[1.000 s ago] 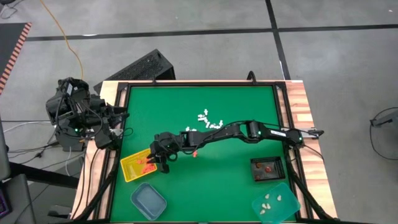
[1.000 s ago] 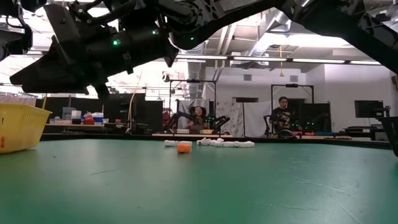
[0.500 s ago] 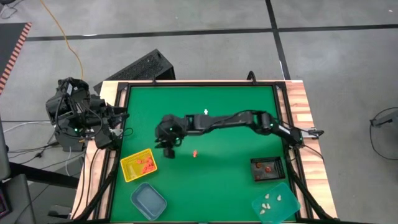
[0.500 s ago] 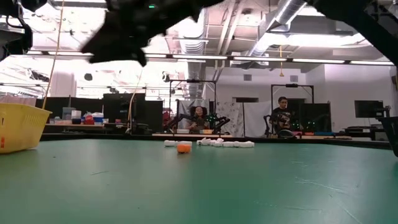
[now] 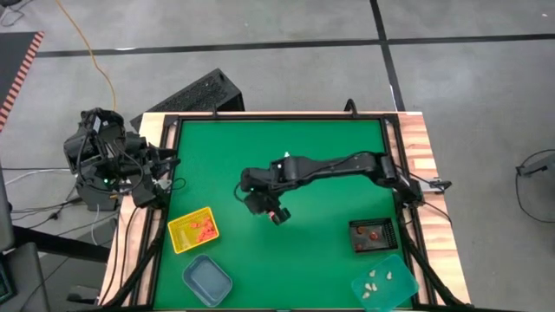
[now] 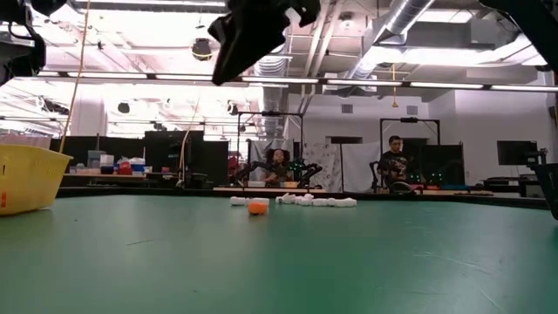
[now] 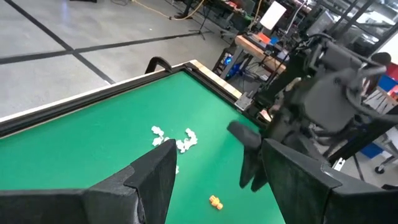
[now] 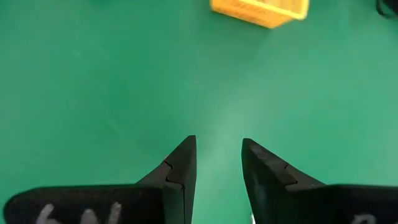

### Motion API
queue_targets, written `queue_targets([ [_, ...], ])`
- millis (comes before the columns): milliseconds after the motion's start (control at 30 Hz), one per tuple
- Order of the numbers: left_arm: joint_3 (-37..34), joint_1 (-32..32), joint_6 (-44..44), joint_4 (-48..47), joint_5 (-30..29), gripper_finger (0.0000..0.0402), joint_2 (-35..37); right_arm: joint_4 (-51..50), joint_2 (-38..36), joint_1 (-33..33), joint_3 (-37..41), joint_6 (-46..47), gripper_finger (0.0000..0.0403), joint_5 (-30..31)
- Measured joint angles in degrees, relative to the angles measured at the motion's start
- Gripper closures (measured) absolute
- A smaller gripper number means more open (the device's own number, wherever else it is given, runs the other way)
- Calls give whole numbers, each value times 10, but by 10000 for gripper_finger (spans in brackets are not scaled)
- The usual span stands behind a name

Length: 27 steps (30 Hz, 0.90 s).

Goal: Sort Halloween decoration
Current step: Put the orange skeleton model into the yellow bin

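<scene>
Right gripper (image 8: 216, 163) parted, nothing between fingers, hanging above bare mat at table centre. Lone orange trinket (image 7: 215, 201) on mat near it, white cluster (image 7: 177, 142) further back. Yellow tray (image 5: 193, 229) beyond. Left gripper (image 7: 217, 180) parked at table's left edge, partly open, empty. Step: likely reaching for orange piece; next, descend and pinch.

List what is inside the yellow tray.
In the high view the yellow tray holds a small cluster of orange-red trinkets toward one side. Their number is unclear. In the low view its wall hides the contents.
</scene>
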<state>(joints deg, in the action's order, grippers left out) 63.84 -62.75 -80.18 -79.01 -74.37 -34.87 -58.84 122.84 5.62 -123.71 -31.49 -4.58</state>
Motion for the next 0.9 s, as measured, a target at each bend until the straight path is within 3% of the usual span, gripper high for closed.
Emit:
queue_targets([
  [400, 0, 0, -1, 0, 6, 176, 0, -86, 97, 30, 3, -133, 279, 27],
  [567, 0, 0, -2, 0, 6, 176, 0, -56, 117, 33, 2, -146, 279, 66],
  [900, 0, 0, 0, 0, 6, 176, 0, -80, 143, 29, 2, -157, 279, 63],
])
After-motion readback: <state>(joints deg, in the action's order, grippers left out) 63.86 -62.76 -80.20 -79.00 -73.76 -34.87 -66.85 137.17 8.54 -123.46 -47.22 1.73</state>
